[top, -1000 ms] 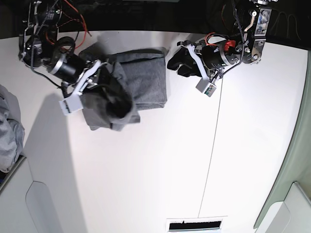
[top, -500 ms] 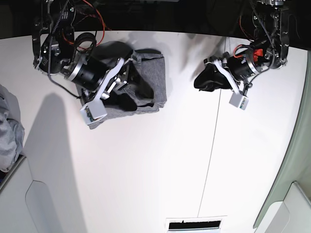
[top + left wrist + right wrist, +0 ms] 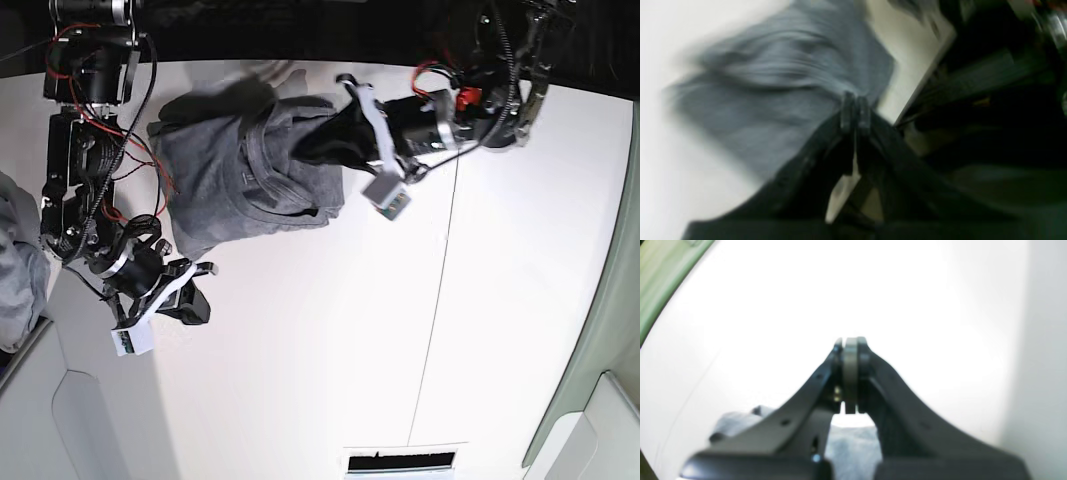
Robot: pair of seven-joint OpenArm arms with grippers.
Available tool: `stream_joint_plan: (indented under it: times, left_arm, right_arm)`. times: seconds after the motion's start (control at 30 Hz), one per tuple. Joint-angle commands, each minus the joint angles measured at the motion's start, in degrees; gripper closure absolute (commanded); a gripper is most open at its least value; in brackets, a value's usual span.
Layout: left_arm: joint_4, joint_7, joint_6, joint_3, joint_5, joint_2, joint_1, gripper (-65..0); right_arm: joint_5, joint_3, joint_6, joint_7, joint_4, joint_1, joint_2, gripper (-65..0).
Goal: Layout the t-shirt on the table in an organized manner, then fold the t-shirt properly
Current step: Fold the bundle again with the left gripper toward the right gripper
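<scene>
The shirt (image 3: 250,165) is bunched at the table's (image 3: 330,350) far edge. The left gripper (image 3: 855,111), fingers together, is seen at its hem; whether cloth is pinched cannot be told. The right gripper (image 3: 850,373), closed empty, is held well clear beyond the shirt's side.

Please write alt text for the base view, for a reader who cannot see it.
Seen from above, a rumpled grey t-shirt lies near the far edge of a white table. The left gripper, shut, is at the shirt's right edge; whether it grips cloth is unclear. The right gripper, also shut, is over bare table, apart from the shirt.
</scene>
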Motion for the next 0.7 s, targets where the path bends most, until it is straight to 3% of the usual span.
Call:
stream_joint_plan:
  times: [0.0, 0.13, 0.23, 0.4, 0.5, 0.67]
  left_arm:
    - [1.0, -2.4, -0.6, 0.7, 0.9, 1.0, -0.4, -1.5]
    - [-2.0, -3.3, -0.6, 2.1, 4.4, 4.5, -0.4, -1.5]
    - [-5.6, -3.7, -0.6, 2.0, 5.9, 4.4, -0.5, -1.5]
    - [-11.5, -4.9, -0.6, 2.0, 9.7, 1.7, -2.1, -1.5]
    - [-15.4, -6.8, -0.6, 2.0, 11.7, -1.4, -4.7, -1.5]
    - [-23.1, -9.4, 2.9, 2.0, 15.3, -4.2, -11.0, -1.5]
  right_arm:
    - [0.9, -0.3, 0.6, 1.8, -1.9, 3.0, 0.3, 0.0]
    - [0.9, -4.0, 2.1, 1.9, -11.7, 7.0, 0.3, 0.0]
    - [-0.2, -8.4, 2.1, 1.9, -14.6, 7.5, 0.3, 0.0]
    - [-3.0, -15.2, 2.1, 1.8, -14.8, 6.3, 2.3, 0.0]
    - [-0.3, -17.3, 2.1, 1.1, -14.8, 6.1, 4.6, 0.0]
    - [5.5, -17.1, 2.1, -1.0, -12.0, 3.0, 7.4, 0.0]
